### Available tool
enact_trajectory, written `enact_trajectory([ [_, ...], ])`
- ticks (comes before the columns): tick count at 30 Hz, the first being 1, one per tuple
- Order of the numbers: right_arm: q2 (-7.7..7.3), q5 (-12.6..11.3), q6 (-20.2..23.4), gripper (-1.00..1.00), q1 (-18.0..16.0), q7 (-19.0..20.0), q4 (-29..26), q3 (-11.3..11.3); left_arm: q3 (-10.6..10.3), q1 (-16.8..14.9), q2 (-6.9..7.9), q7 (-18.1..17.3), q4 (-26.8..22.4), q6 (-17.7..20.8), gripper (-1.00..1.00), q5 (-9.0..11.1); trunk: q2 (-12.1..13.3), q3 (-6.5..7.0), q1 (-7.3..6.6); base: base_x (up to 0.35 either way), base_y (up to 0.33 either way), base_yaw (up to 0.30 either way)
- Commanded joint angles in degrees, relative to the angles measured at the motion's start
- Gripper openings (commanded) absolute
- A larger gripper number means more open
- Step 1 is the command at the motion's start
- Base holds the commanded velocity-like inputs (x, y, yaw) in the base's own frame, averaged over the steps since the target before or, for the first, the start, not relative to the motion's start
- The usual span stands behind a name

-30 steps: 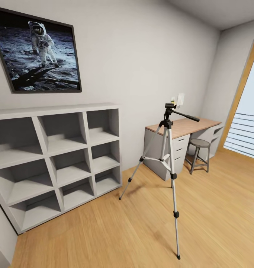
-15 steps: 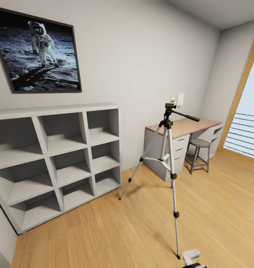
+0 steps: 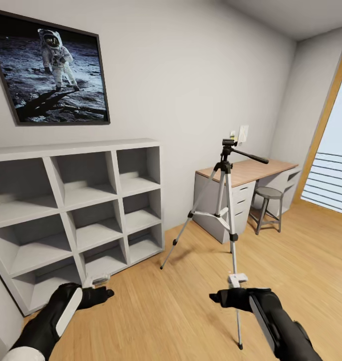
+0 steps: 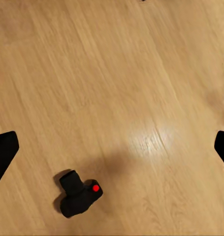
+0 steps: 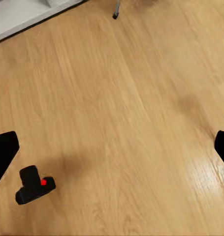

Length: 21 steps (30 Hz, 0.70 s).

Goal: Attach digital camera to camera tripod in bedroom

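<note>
The camera tripod (image 3: 229, 200) stands on the wood floor in mid-room, silver legs spread and black head with its pan handle on top. My left gripper (image 3: 98, 293) and right gripper (image 3: 226, 297) are raised at the bottom of the head view, the right one just in front of the tripod's near leg. The digital camera (image 4: 80, 194) lies on the floor below, black with a red dot. In the left wrist view, my left gripper (image 4: 112, 147) is open above it. The right gripper (image 5: 112, 147) is open too, with the digital camera (image 5: 34, 186) off to one side and a tripod foot (image 5: 115, 14) farther on.
White cube shelving (image 3: 90, 210) lines the wall at left under a framed astronaut picture (image 3: 50, 70). A desk with drawers (image 3: 251, 173) and a round stool (image 3: 268, 193) stand behind the tripod. A tall window (image 3: 336, 170) is at the right.
Both arms have risen into the head view from below. Half a second ago only the right gripper's tip showed at the bottom edge. Tripod and room are unchanged.
</note>
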Motion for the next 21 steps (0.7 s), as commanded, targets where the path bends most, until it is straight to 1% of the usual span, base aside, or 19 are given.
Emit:
enact_trajectory([
  [1, -0.03, -0.9, 1.1, 1.00, -0.2, 1.0, -1.9, 0.0, 0.0, -0.2, -0.35, 0.0, -1.6, 0.8, 1.00, 0.1, 0.0, -0.07, 0.00, 0.000, 0.000, 0.000],
  [2, -0.02, -1.8, 1.9, 1.00, -0.3, 1.7, -3.8, 0.0, -0.1, -0.4, -0.72, 0.0, -3.1, 1.3, 1.00, 0.1, 0.0, -0.07, 0.00, 0.000, 0.000, 0.000],
  [3, 0.00, -3.2, 2.7, 1.00, -0.5, 2.6, -7.3, 0.1, -0.4, -0.6, -1.44, 0.0, -5.8, 2.2, 1.00, 0.1, 0.0, -0.07, 0.00, 0.000, 0.000, 0.000],
  [4, 0.00, -3.7, 3.1, 1.00, -0.5, 2.9, -8.8, 0.1, -0.6, -0.7, -1.81, 0.0, -6.8, 2.7, 1.00, 0.1, 0.0, -0.07, 0.00, 0.000, 0.000, 0.000],
  [9, -0.05, -5.6, 4.5, 1.00, -0.7, 3.9, -14.0, 0.2, -1.0, -0.9, -3.36, 0.0, -10.2, 4.2, 1.00, 0.3, 0.0, -0.07, 0.00, 0.000, 0.000, 0.000],
  [10, -0.28, -6.3, 4.9, 1.00, -0.7, 4.2, -14.8, 0.1, -1.3, -0.9, -3.94, 0.0, -11.0, 5.8, 1.00, 0.4, 0.0, -0.07, 0.00, 0.000, 0.000, 0.000],
  [12, -0.39, -6.4, 5.0, 1.00, -0.7, 4.3, -14.7, 0.1, -1.3, -1.0, -4.30, 0.0, -11.0, 6.3, 1.00, 0.5, 0.0, -0.07, 0.00, 0.000, 0.000, 0.000],
  [17, -0.51, -6.6, 5.1, 1.00, -0.7, 4.5, -14.5, 0.1, -1.4, -1.0, -6.46, 0.1, -11.0, 7.0, 1.00, 0.2, 0.0, -0.07, 0.00, 0.000, 0.000, 0.000],
  [18, -0.52, -6.7, 5.1, 1.00, -0.7, 4.6, -14.5, 0.2, -1.5, -1.0, -7.31, 0.1, -11.1, 7.2, 1.00, 0.1, 0.0, -0.07, 0.00, 0.000, 0.000, 0.000],
  [21, -0.54, -6.7, 5.1, 1.00, -0.7, 4.7, -14.5, 0.2, -1.5, -1.0, -8.42, 0.2, -11.2, 7.3, 1.00, 0.0, 0.0, -0.07, 0.00, 0.000, 0.000, 0.000],
])
